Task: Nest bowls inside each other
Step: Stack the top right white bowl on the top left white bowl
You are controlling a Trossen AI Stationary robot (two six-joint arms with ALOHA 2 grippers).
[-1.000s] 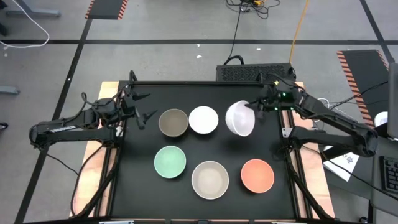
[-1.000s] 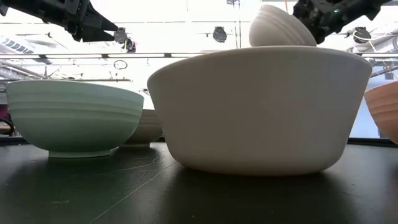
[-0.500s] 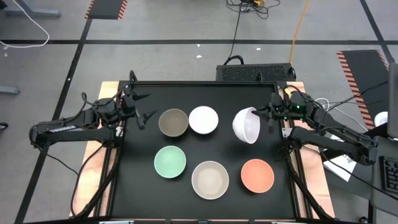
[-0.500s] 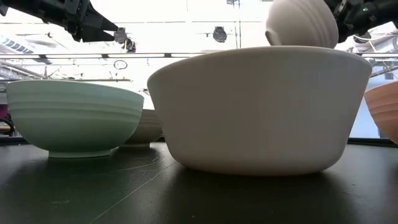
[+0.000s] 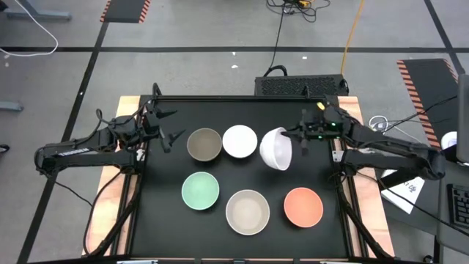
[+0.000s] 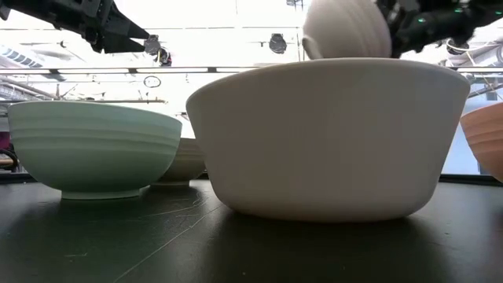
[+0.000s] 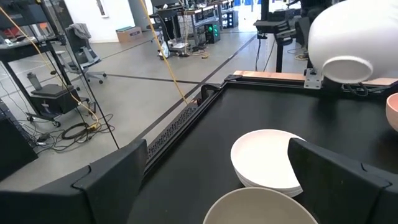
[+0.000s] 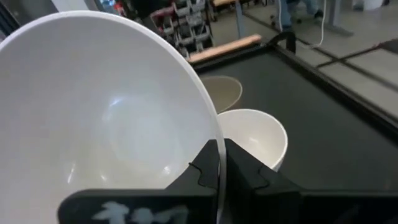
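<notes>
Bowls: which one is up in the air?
The white bowl pinched by the right gripper. It hangs tilted above the table; the other five sit flat.

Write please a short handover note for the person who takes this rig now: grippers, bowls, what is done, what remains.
Right gripper: shut on the rim of a white bowl, held tilted in the air beside the second white bowl.
Left gripper: open, empty, waiting near the grey-brown bowl.
On the table: mint green bowl, cream-beige bowl, salmon-orange bowl, all separate.
Done: one bowl lifted; nothing nested.
Left: all nesting.
</notes>
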